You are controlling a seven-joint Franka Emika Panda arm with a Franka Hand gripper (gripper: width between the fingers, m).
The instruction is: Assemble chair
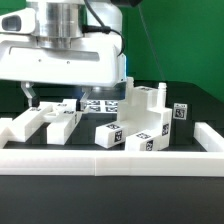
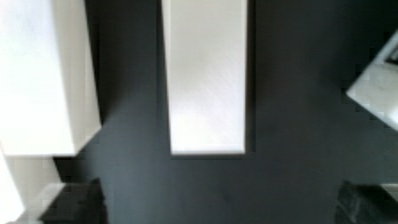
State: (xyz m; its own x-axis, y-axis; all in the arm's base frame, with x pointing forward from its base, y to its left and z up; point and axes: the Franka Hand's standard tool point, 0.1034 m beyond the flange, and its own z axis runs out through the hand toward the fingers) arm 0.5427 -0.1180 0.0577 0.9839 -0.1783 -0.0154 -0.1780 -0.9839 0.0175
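The end effector (image 2: pixel 217 203) is wide open, holding nothing. The arm (image 1: pixel 60 30) hangs down at 10 o'clock, over chair pieces (image 1: pixel 62 121).

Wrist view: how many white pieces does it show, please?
4: a long bar mid-frame, a wider slab at one edge, another piece below it, a corner of a fourth at the opposite edge; others may lie hidden.

A narrow white bar (image 2: pixel 208 75) lies alongside a wider white slab (image 2: pixel 39 75) on the dark table (image 2: pixel 134 180) — parallel, not touching.
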